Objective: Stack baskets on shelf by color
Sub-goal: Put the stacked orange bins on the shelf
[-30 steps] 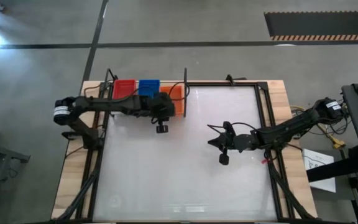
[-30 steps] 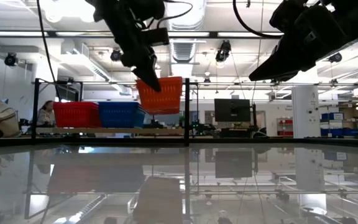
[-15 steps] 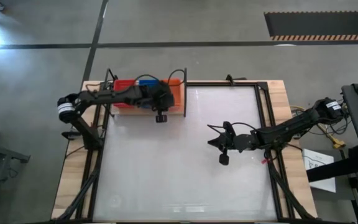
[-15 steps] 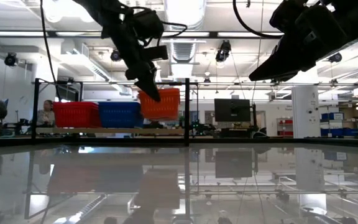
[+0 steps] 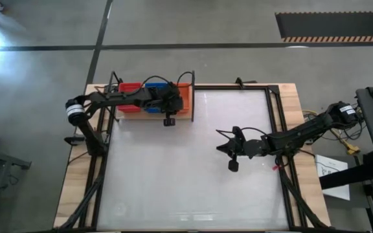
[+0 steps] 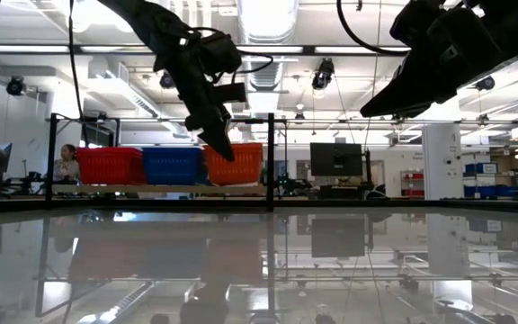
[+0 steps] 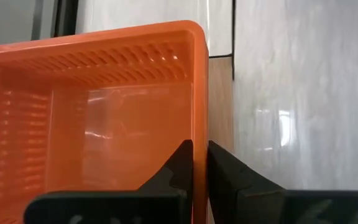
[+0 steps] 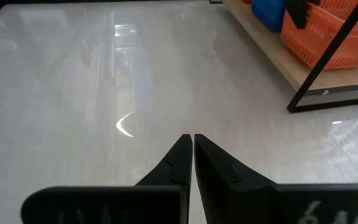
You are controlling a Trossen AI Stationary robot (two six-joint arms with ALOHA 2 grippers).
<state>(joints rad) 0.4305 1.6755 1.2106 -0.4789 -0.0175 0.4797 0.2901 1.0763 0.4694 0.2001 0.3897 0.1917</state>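
Observation:
An orange basket (image 6: 239, 165) stands at the right end of the light-wood shelf (image 6: 151, 190), beside a blue basket (image 6: 174, 165) and a red basket (image 6: 111, 166); all three rest on their bottoms. My left gripper (image 7: 200, 155) is shut on the orange basket's near wall. In the high view it is over the shelf (image 5: 172, 107), at the table's far left. My right gripper (image 8: 192, 146) is shut and empty, and hangs above the white tabletop right of centre (image 5: 224, 147). My left gripper pinches the orange basket's near wall (image 7: 199, 127) at the rim, with one finger inside the basket and one outside. The fingers slant down from the table's left and lie along the wall. The basket sits level and upright, with its bottom on the shelf board.
A thin dark upright post (image 6: 270, 162) stands at the shelf's right end, close to the orange basket. The glossy white tabletop (image 5: 186, 175) stretches to the near and right of the shelf. People sit in the room beyond the table at the left (image 6: 66, 162).
My left gripper has carried the orange basket toward the far edge and down. The basket was lifted and tilted; it now stands level on the shelf beside the blue one. The gripper stays shut on it.

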